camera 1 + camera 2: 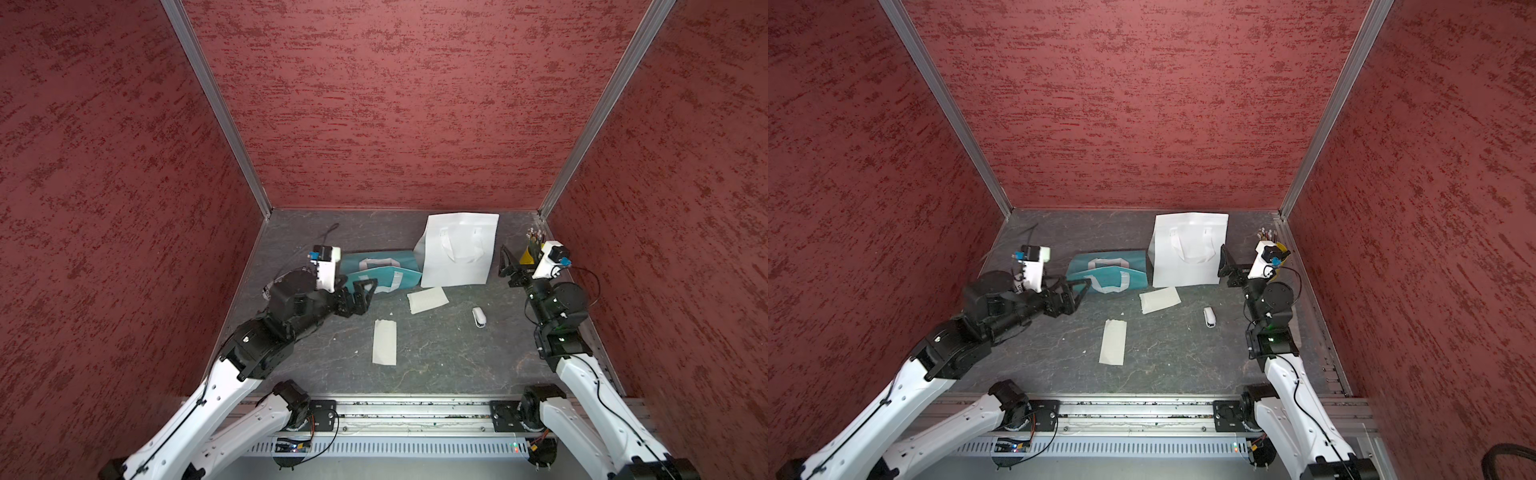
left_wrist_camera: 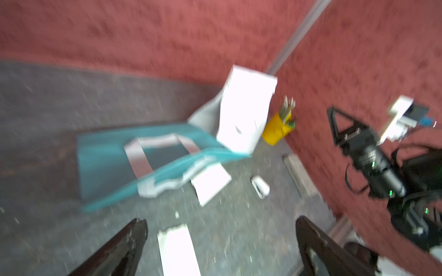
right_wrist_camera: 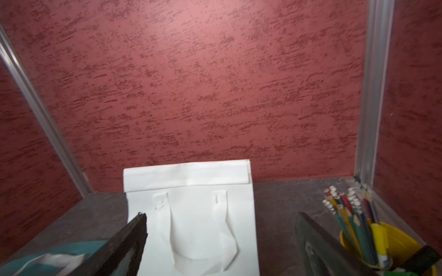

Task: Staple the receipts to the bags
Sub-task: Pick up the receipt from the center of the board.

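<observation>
I see L jaws, R jaws both apart, empty over counter (image 1: 440, 365) b/c receipts (image 1: 385, 343) lie loose nr teal bag (image 1: 409, 275) & white bag (image 1: 457, 249), stapler (image 1: 478, 317) untouched.

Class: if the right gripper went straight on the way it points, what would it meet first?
Likely the white bag, framed between the right gripper's open fingers in its wrist view. Height is unclear; it might pass over to the back wall.
</observation>
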`<state>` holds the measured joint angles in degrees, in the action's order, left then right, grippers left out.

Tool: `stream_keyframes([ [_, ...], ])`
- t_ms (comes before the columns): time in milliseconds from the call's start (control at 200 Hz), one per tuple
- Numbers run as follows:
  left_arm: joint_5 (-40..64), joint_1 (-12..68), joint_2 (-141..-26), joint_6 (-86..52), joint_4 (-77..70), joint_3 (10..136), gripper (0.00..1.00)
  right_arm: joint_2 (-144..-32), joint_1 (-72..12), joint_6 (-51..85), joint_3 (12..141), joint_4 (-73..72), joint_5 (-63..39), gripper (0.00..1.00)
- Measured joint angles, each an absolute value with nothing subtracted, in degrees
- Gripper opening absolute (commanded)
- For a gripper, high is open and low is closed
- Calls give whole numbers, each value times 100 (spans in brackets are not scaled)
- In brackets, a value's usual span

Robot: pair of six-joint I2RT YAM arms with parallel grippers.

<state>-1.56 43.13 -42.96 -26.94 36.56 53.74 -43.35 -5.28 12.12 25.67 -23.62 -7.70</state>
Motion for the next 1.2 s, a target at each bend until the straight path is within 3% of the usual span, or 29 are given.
stream_keyframes([
  [240, -1431, 7140, -4976, -4818, 4115, 4626, 96, -3874, -891, 1723, 2558, -1028, -1485, 84],
  [436, -1629, 8064, -5708, -6936, 4128, 4018, 91, -3874, -1153, 2084, 2541, -552, -1800, 83],
  [666, -1306, 7787, -5406, -8547, 3736, 2762, 79, -4344, -1284, 2408, 2333, -471, -1964, 83],
  [952, -622, 6403, -3868, -8862, 2694, 1350, 64, -4987, -1330, 2558, 2320, -637, -2102, 81],
  [1032, -375, 6058, -3909, -8805, 2390, 1219, 59, -5087, -1339, 2565, 2320, -661, -2102, 80],
  [1202, 148, 5616, -4670, -8626, 1507, 1221, 57, -5175, -1343, 2567, 2320, -687, -2099, 80],
])
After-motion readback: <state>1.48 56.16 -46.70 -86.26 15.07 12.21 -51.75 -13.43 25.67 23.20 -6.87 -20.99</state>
